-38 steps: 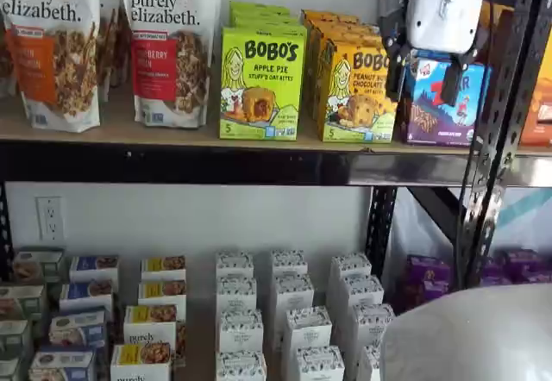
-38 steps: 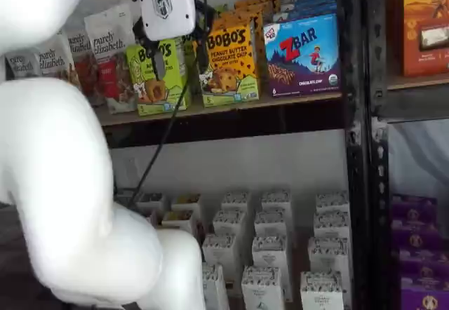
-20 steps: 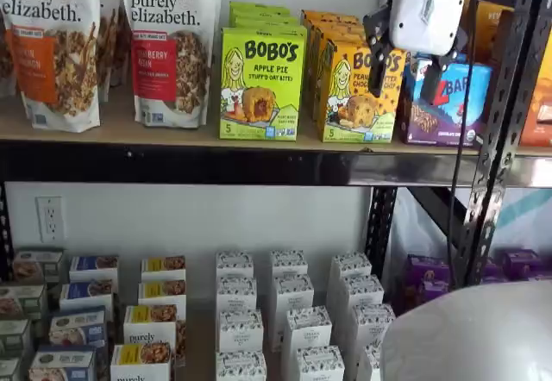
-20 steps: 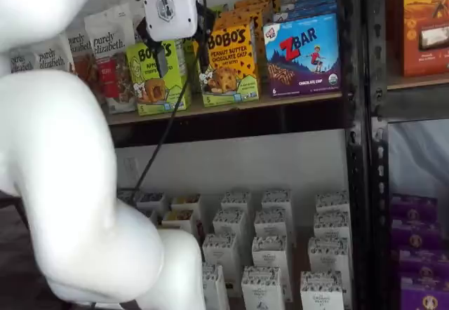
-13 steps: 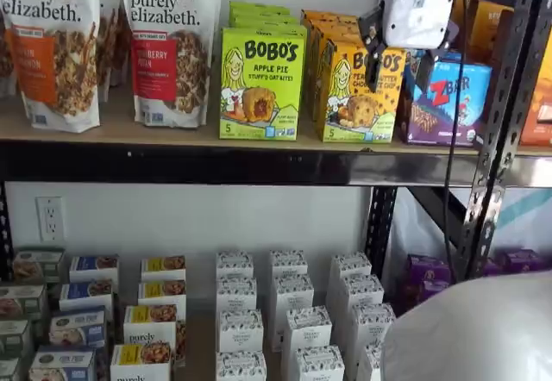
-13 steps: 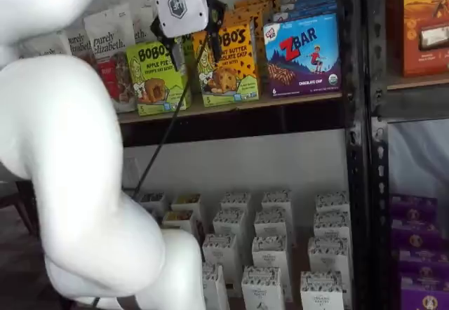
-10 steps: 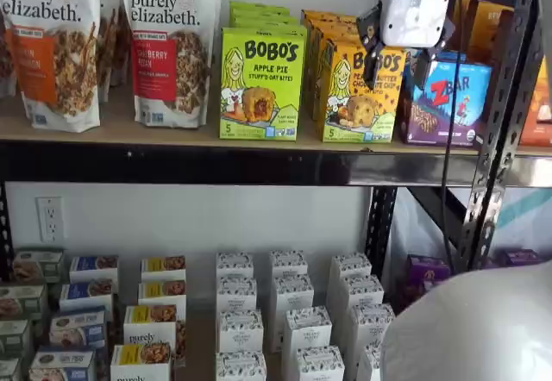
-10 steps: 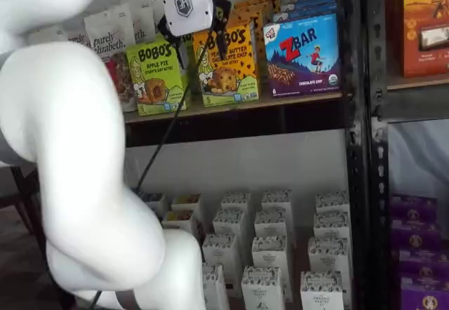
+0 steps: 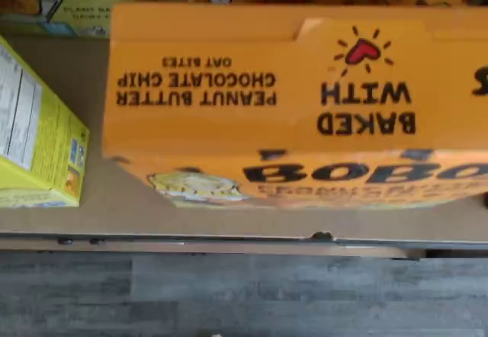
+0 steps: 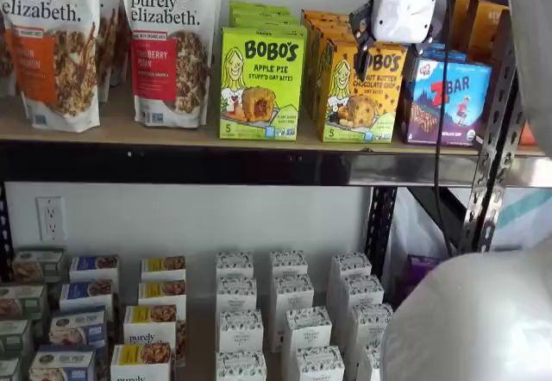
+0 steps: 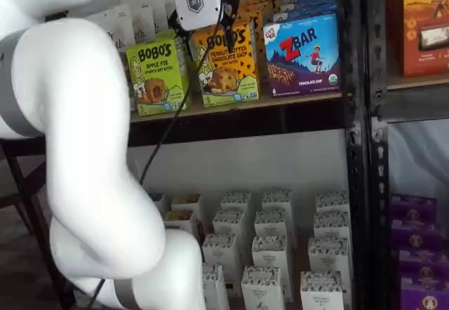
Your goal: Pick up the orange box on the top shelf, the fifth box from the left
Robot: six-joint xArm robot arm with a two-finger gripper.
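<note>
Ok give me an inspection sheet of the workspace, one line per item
Surface: top shelf, tan board, fully stocked.
Job's things: orange box upright at the shelf front, between the green Bobo's box and the ZBar box.
Clutter: purely elizabeth bags; small white cartons below.
Gripper: gripper above the orange box, fingers apart, nothing held.
Cables: black cable hanging from the gripper.
Surroundings: wall outlet, black uprights.
</note>
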